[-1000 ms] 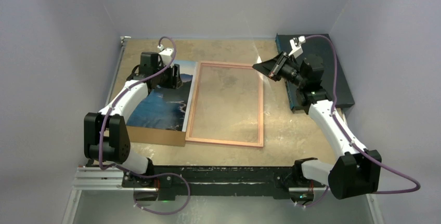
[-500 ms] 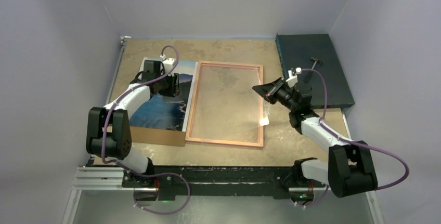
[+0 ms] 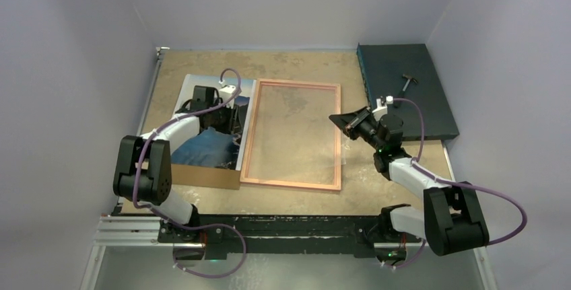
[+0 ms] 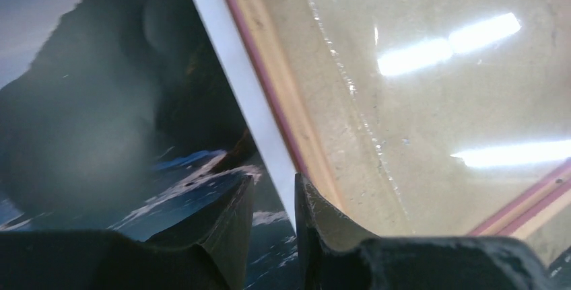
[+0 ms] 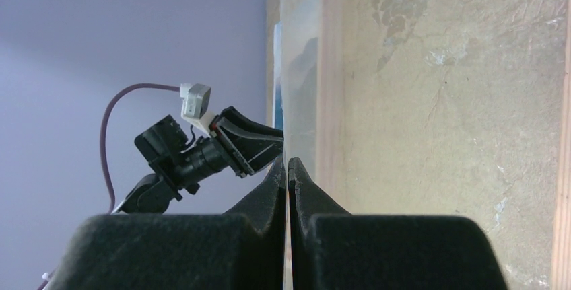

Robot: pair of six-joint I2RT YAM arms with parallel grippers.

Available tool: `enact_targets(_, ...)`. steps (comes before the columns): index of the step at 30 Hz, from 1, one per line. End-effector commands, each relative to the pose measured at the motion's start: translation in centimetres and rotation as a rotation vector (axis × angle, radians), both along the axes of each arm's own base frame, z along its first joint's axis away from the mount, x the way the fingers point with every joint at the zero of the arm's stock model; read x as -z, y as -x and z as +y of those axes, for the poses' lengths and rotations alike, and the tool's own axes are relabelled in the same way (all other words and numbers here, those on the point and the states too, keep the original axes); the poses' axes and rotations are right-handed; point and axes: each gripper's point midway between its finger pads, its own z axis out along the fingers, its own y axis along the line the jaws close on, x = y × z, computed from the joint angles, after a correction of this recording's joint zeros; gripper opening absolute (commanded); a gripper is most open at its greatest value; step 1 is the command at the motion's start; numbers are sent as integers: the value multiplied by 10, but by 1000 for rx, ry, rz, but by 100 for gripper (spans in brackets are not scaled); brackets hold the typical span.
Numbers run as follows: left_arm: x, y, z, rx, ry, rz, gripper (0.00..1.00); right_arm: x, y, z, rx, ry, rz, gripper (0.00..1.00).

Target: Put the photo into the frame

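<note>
Photo (image 3: 209,150) face up on backing board (image 3: 202,177), 9 o'clock of frame (image 3: 291,184) — not yet inserted. Left gripper (image 4: 273,189) jaws slightly apart astride photo's 3 o'clock edge. Right gripper (image 5: 287,163) closed at frame's 3 o'clock rail — contents unclear. Pickup, transfer remain.

No readable text, label, brand, number or sign found in any view.
</note>
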Motion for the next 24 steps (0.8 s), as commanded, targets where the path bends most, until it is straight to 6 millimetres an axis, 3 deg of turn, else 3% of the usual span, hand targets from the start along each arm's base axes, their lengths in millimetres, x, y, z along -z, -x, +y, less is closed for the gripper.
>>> enact_targets(1,-1,2,-22,83,56,-19,26,-29,-5,4,2,-46,-88,0)
enact_targets(12,22,7,-27,86,67,57,16,-58,1,8,-11,-51,-155,0)
enact_targets(18,25,11,-33,99,74,66,14,-62,2,10,-15,-58,-183,0)
enact_targets(24,26,13,-33,102,76,69,13,-87,5,17,-39,-71,-291,0)
